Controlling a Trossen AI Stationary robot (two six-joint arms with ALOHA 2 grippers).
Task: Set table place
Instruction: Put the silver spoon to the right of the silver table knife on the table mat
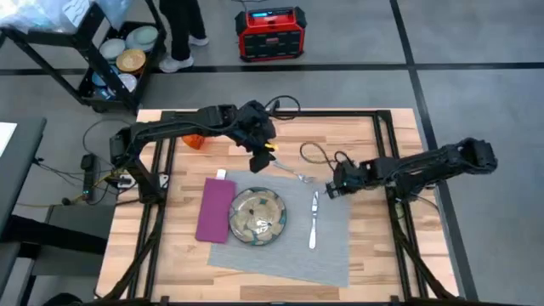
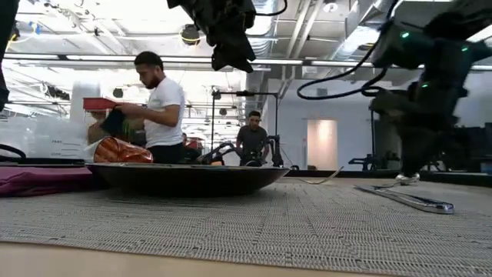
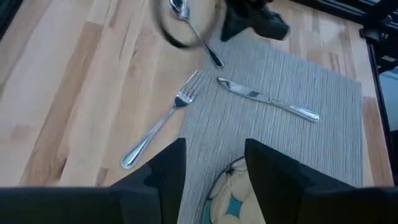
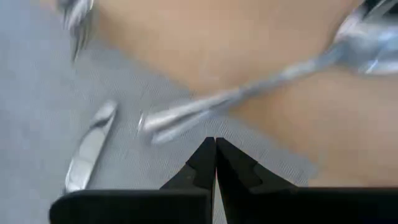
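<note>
A grey placemat (image 1: 327,246) lies on the table (image 1: 178,246). It carries the round patterned plate (image 1: 257,217) and the knife (image 1: 314,221). The magenta napkin (image 1: 215,208) lies left of the plate. The fork (image 3: 165,118) rests on bare wood at the mat's far edge. The spoon (image 3: 198,34) lies beyond it, with its handle end (image 4: 152,121) on the mat's corner. An orange cup (image 1: 194,141) stands at the far left, half hidden by my left arm. My left gripper (image 3: 214,165) hovers open above the plate's far side. My right gripper (image 4: 216,152) is shut, just short of the spoon's handle end.
A dark cable loop (image 1: 313,153) hangs from my right arm above the table. Black rails (image 1: 399,212) edge the table. Bare wood shows left of the napkin and along the near edge. People stand in the room beyond (image 2: 157,108).
</note>
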